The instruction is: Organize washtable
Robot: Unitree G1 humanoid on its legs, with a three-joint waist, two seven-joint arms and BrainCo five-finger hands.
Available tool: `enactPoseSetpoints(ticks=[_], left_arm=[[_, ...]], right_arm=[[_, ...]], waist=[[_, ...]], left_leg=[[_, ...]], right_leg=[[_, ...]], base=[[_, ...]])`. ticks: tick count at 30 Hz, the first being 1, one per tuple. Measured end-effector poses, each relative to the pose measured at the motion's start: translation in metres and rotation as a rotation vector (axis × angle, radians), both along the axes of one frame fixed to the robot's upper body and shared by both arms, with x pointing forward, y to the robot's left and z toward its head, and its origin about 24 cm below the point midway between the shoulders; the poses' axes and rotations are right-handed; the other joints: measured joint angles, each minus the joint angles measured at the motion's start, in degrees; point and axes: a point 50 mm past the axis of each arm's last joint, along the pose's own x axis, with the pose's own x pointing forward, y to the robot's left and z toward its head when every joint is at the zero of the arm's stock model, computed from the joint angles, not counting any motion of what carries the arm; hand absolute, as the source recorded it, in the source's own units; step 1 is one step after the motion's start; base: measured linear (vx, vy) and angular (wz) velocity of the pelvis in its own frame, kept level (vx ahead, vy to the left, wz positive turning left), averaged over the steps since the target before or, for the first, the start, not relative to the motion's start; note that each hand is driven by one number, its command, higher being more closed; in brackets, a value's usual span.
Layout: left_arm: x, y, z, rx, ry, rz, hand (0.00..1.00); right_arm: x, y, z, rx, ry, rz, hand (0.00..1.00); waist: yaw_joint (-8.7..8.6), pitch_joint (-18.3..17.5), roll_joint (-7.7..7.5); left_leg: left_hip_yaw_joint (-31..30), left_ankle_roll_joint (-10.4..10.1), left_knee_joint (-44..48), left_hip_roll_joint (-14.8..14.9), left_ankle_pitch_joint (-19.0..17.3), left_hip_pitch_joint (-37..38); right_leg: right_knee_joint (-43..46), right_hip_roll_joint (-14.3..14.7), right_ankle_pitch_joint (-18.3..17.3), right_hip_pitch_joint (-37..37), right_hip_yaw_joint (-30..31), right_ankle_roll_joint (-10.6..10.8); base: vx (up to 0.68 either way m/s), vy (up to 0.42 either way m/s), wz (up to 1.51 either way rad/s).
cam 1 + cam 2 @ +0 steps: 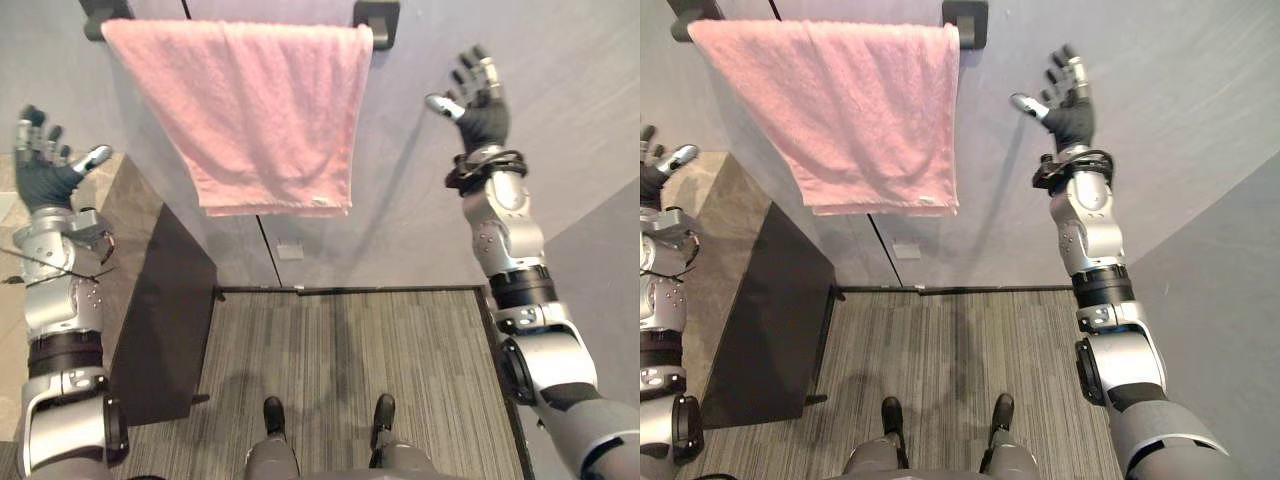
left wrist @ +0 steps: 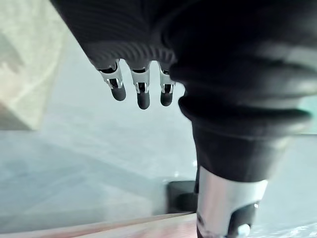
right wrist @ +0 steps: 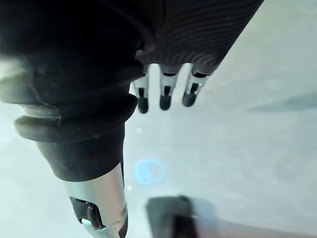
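Pink terry towel [image 1: 262,110] hangs on the black wall rail [image 1: 378,18]. Left robot hand [image 1: 42,168] and right robot hand [image 1: 478,98] are raised either side, open, empty, clear of the cloth. Likely step: reach in. Next move: both hands close on the top edge. Stone-topped counter [image 1: 712,215] crowds the left arm.

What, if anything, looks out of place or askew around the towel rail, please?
Nothing stands out. The pink towel hangs spread flat between two dark wall brackets, its bottom edge fairly even. The left hand and right hand are raised open on either side of it, touching nothing.
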Motion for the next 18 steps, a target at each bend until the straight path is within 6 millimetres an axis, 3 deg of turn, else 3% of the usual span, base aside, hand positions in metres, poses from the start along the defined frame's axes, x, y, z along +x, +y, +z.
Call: enactPoseSetpoints(ticks=[4,9,15,18], left_arm=[[-0.015,-0.018,0.009,0.062,-0.077,-0.064,0.0],[-0.019,-0.046,0.006,0.152,-0.074,-0.237,0.0],[-0.008,-0.079,-0.011,0.22,0.028,-0.462,0.0],[0.001,-0.092,-0.032,0.225,0.142,-0.568,0.0]], right_arm=[[-0.02,0.018,-0.001,-0.019,-0.09,0.078,0.0],[-0.028,0.058,-0.026,-0.097,-0.044,0.27,0.0],[-0.033,0.093,-0.041,-0.201,-0.009,0.448,0.0],[-0.024,0.109,-0.063,-0.257,0.098,0.519,0.0]], waist=[[-0.02,-1.01,1.13],[0.13,-2.48,2.95],[0.09,-3.18,2.34],[0.1,-3.54,1.82]], left_leg=[[0.08,-0.4,-0.04,0.1,-0.38,0.95],[0.1,-0.21,-0.05,0.04,-0.51,0.88],[0.12,-0.21,-0.05,0.09,-0.49,0.21],[-0.1,-0.46,-0.04,0.22,-0.33,0.03]], right_leg=[[-0.02,0.01,-1.18,1.28,-0.52,0.01],[-0.03,-0.23,-1.2,1.3,-1.2,0.03],[0.0,-0.31,-1.19,0.66,-1.72,0.03],[0.0,-0.34,-1.04,0.35,-1.65,-0.13]], base=[[-0.03,-0.002,0.06],[0.0,0.0,0.0],[0.0,-0.002,-0.01],[0.01,-0.008,-0.02]])
